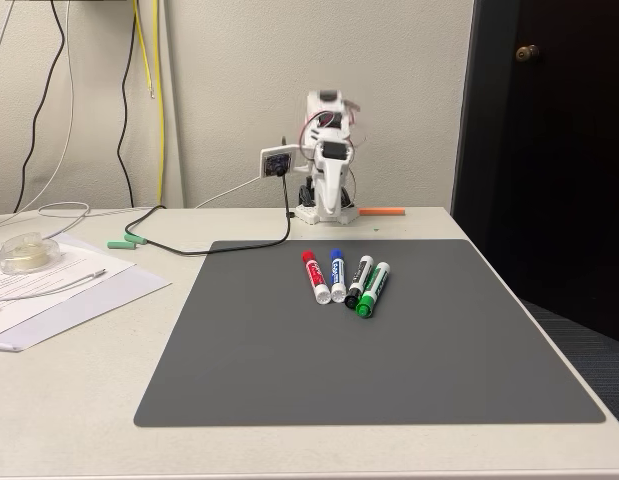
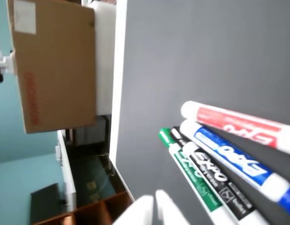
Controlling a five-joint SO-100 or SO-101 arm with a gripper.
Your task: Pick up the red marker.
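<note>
Red marker: lies flat on the grey mat, leftmost of four in the fixed view, beside the blue marker.
Axis: runs near-to-far, red cap toward the arm.
Wrist view: a cardboard box beyond the mat edge.
Gripper: fingertips nearly together, grasping nothing.
</note>
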